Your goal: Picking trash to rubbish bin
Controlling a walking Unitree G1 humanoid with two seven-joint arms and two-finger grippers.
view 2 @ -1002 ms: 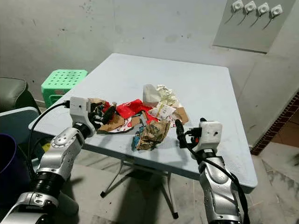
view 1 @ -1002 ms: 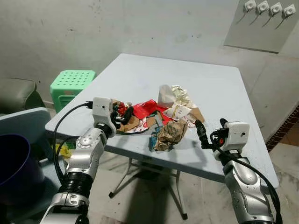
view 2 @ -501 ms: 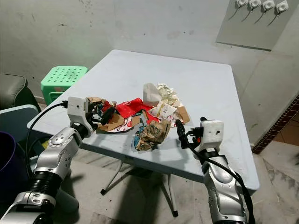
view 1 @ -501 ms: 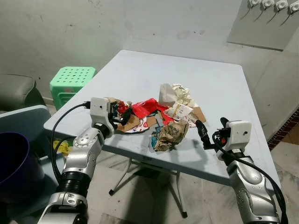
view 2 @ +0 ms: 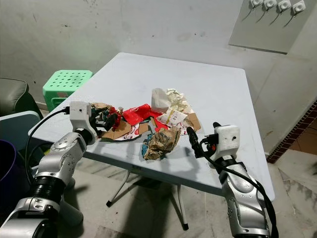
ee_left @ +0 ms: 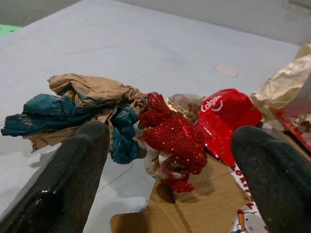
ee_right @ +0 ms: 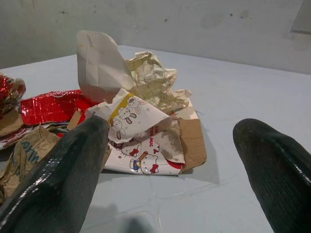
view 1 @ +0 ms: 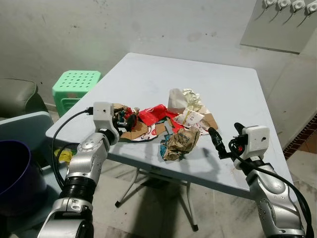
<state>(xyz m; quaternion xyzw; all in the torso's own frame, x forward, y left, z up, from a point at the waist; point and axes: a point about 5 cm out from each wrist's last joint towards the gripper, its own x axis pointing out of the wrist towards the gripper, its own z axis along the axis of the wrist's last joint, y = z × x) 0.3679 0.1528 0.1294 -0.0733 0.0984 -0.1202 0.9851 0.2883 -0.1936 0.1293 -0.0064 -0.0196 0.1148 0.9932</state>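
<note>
The trash pile [view 1: 166, 126] sits mid-frame on the table [view 1: 148, 84]. The left end effector [ee_left: 167, 160] is open around a red foil scrap [ee_left: 172, 138]; the right end effector [ee_right: 170, 165] waits open beside it. Closing could snag the tangled brown paper [ee_left: 90, 90] and drag loose pieces off the near table edge.

Red glittery wrapper [ee_left: 172, 138], brown-and-teal paper [ee_left: 77, 104], green stool [view 1: 75, 84].

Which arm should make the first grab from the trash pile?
Left, probably. The left gripper is open right at the pile, its fingers flanking the red glittery scrap. The right gripper, also open, sits apart from the cartoon-printed wrapper.
</note>
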